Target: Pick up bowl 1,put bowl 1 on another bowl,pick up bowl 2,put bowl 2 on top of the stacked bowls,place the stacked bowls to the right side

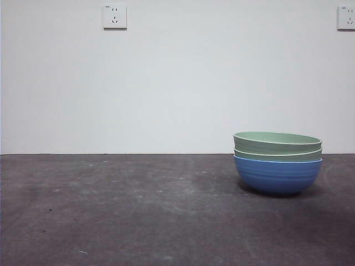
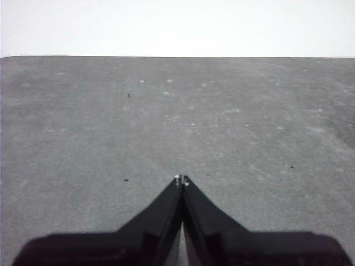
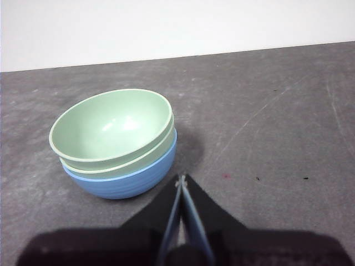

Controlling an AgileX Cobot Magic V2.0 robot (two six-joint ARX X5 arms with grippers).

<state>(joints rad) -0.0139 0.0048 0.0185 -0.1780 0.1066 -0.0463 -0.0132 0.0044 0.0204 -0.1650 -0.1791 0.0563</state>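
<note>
Stacked bowls point(image 1: 277, 160) are sitting on the dark table point(image 1: 111, 210) toward the right side of the front view, and you are seeing them there only from the side: the blue bowl point(image 1: 277, 175) at the bottom, with two pale green bowls point(image 1: 277, 145) nesting inside it, rims layered one above the other. No arm is showing in that view. The right wrist view is giving you what the front one cannot: the hollow of the top green bowl point(image 3: 113, 127), and the right gripper point(image 3: 181, 178) hovering just beside the stack, apart from it, jaws pressed together on nothing. The left wrist view is showing you the left gripper point(image 2: 181, 179), likewise closed and holding nothing, over bare table, with no bowl visible.
</note>
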